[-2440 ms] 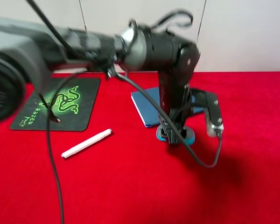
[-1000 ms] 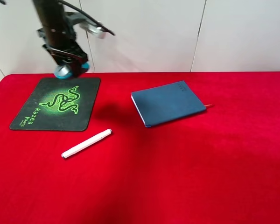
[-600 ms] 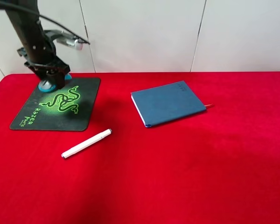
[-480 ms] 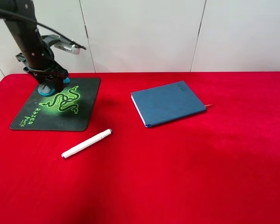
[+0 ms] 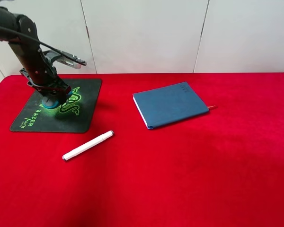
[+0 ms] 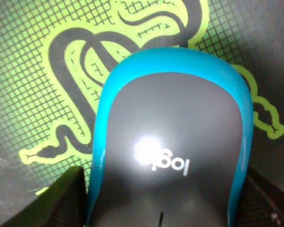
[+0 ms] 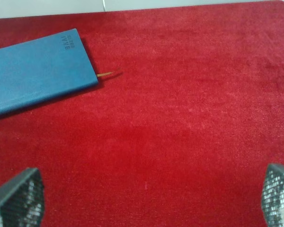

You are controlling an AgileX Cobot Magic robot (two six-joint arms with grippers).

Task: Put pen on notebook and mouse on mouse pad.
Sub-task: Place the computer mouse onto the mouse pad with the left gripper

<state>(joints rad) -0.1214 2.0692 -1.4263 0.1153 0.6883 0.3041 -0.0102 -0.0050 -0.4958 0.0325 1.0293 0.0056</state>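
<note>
Gripping the mouse (image 6: 170, 142) with the left gripper (image 5: 51, 98), fingers closed on its teal sides, low over the green snake on the pad (image 5: 78, 118) at ten o'clock of the red table (image 5: 203, 179). Cannot tell whether touching the mat or just clear of it. By the look of it, mid-placement: mouse step nearly done, pen step not begun. Next, probably: lower until seated, spread the fingers, lift straight up without dragging the mouse off the snake. Then on to the pen (image 5: 88, 145), lying on the table at five o'clock from the pad, well apart from the notebook (image 5: 170, 104) at its two o'clock. Hovering with the right gripper (image 7: 146, 201) spread wide and holding nothing, near the notebook's ribbon end.
</note>
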